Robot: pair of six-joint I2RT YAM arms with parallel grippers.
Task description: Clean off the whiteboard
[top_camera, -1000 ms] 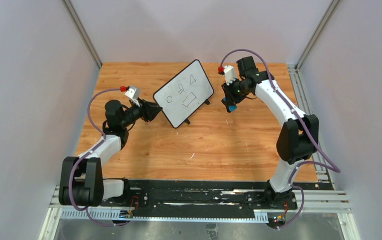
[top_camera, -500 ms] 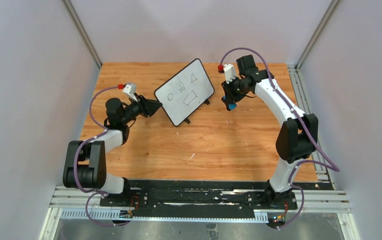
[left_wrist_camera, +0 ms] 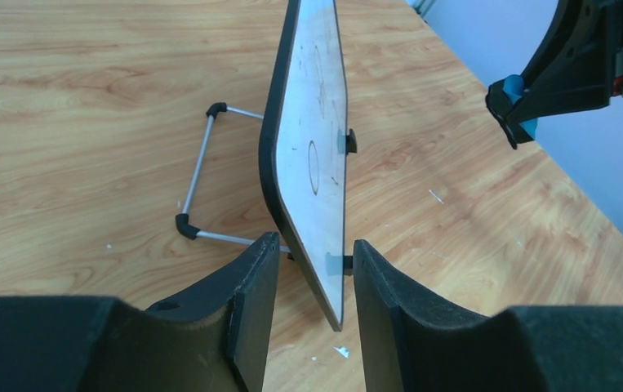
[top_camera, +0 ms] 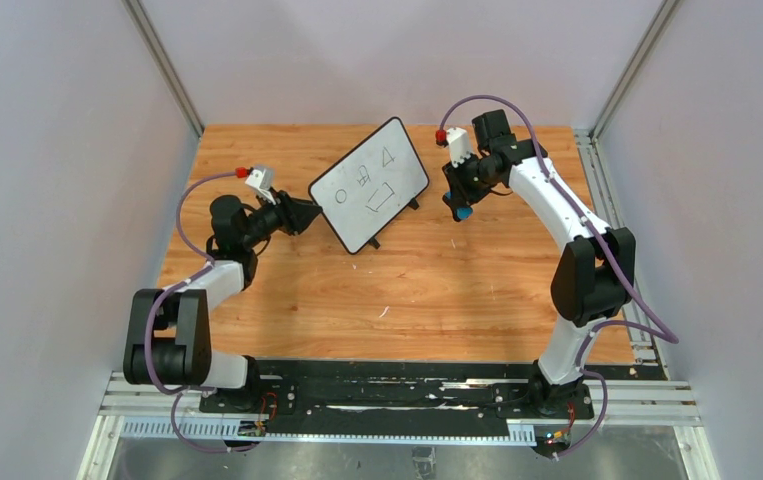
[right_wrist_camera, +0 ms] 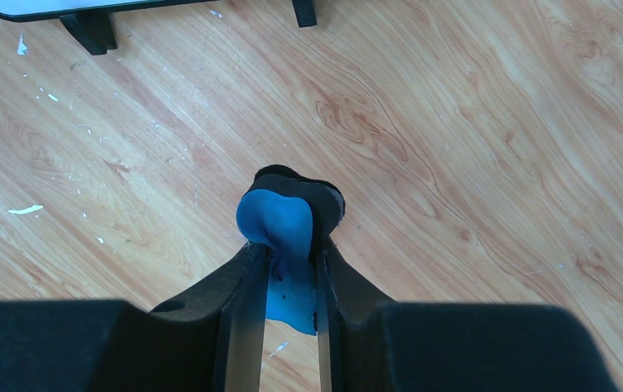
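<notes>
**A:** Top external view, from the left: the left hand (top_camera: pixel 302 213) meets the near-left corner of the whiteboard (top_camera: pixel 369 186). The board stands tilted at the far middle of the bench (top_camera: pixel 407 290), its black drawn shapes (top_camera: pixel 375 190) unerased. How would it handle?

**B:** Probably light, thin and stiff, with a slick face. On such small feet it would likely skate or tip under a wipe. The framed corner looks the place to hold, clear of the marks.

**A:** Is it gripped?

**B:** The left wrist view shows the fingers (left_wrist_camera: pixel 251 286) narrow, one on each side of that corner. Whether they pinch it cannot be told. Only there does a wire stand (left_wrist_camera: pixel 198 171) show behind the board.

**A:** And the right?

**B:** The right hand (top_camera: pixel 459 208) hovers near the board's right edge. Its wrist view shows it clamped on a blue eraser (right_wrist_camera: pixel 285 224), a mere blue dot from above.
</notes>
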